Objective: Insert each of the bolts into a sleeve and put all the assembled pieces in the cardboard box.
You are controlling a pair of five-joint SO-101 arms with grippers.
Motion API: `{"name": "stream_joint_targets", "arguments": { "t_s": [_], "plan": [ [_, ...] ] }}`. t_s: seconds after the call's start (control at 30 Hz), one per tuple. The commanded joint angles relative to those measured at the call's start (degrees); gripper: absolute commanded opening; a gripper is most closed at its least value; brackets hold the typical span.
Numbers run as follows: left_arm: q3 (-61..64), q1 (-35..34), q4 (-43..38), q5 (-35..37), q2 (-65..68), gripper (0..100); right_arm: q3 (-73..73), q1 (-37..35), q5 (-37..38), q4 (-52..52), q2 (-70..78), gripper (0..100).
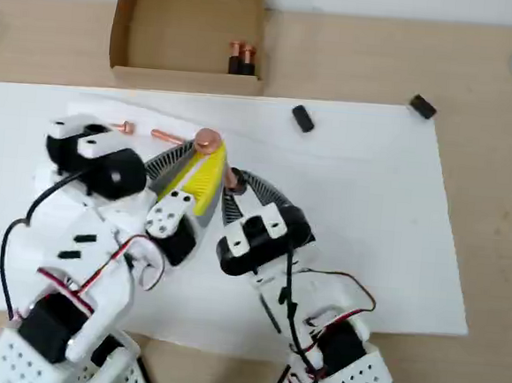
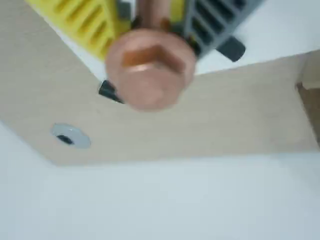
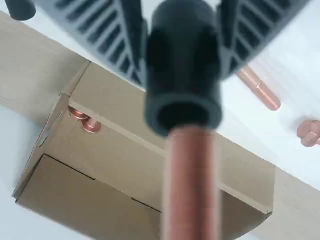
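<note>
the left hand [image 1: 202, 150] is clenched on the copper hex-headed bolt [image 1: 208, 140], and the right hand [image 1: 233, 183] is clenched on the short black cylindrical sleeve [image 3: 184, 75]. both pieces are held over the white paper sheet [image 1: 368, 236], at 6 o'clock of the open cardboard box [image 1: 122, 30]. in the right wrist view a copper shaft is seen at the sleeve's mouth.

if the two are pressed together off-axis, the shaft could be jammed, or the sleeve twisted out of its grip. if the bolt is let go before it is seated, it could slide out and be dropped onto the sheet.

how deep the shaft sits is hidden inside the sleeve and behind the fingers. from above, the sleeve can hardly be made out. it cannot be confirmed that this shaft belongs to the same bolt, though that is judged likely.
</note>
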Motion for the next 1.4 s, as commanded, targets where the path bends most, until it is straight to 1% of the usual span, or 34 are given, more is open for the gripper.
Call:
{"name": "stream_joint_targets", "arguments": {
  "t_s": [0.0,0.07,0.3,0.57,0.83,1.13,1.37],
  "plan": [
    [2.11,-3.52,-5.89,-0.53,-0.48,1,-0.75,0.66,-0.35,0.09,-6.55,1.2],
    [3.6,-4.13,-6.95,-0.53,-0.57,1,-0.75,0.66,-0.35,0.09,-6.55,1.2],
    [3.96,-4.04,-6.68,-0.35,-0.57,1,-0.75,0.66,-0.35,0.09,-6.55,1.2],
    [1.23,-4.04,-6.51,-0.09,-0.22,1,-0.57,0.66,-0.35,0.09,-6.55,1.2],
    [2.9,-0.7,-6.51,0.0,-0.13,1,-0.57,0.66,-0.35,0.09,-6.55,1.2],
    [3.08,-0.88,-6.51,1.14,-0.13,1,-0.66,0.66,-0.35,0.18,-6.55,1.2],
    [6.24,-1.05,-6.77,0.97,-0.13,1,-0.75,0.66,-0.35,0.18,-6.55,1.2]
  ]
}}
